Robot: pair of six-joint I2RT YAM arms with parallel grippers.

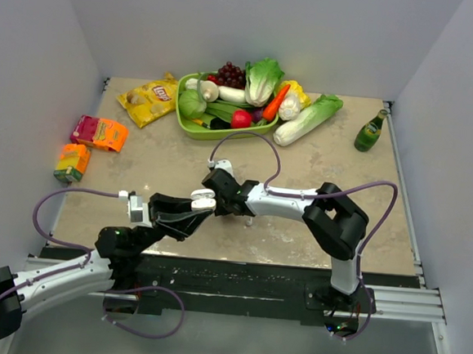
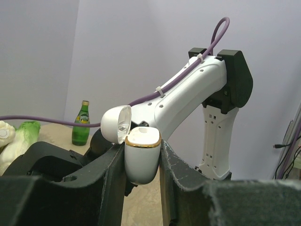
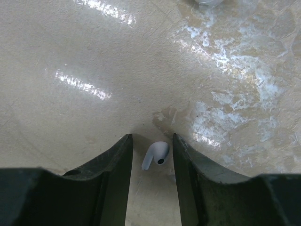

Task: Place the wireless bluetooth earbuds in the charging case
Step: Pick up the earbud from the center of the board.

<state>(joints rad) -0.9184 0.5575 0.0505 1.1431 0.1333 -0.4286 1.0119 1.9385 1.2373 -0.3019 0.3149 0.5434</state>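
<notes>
My left gripper (image 2: 142, 149) is shut on the white charging case (image 2: 141, 162), which has a gold rim. It holds the case upright above the table with the lid (image 2: 115, 123) flipped open to the left. In the top view this gripper (image 1: 195, 209) and the case (image 1: 204, 197) sit at the table's near middle. My right gripper (image 3: 152, 137) is open and points down at the table, right next to the case in the top view (image 1: 225, 194). One small white earbud (image 3: 156, 154) lies on the table between its fingers, touching neither. No other earbuds are visible.
A green tray (image 1: 183, 122) of vegetables stands at the back centre, with a chips bag (image 1: 148, 98) to its left. A green bottle (image 1: 369, 132) stands back right and also shows in the left wrist view (image 2: 81, 123). Juice cartons (image 1: 99, 132) lie at the left. A white object (image 3: 207, 2) shows at the top edge of the right wrist view.
</notes>
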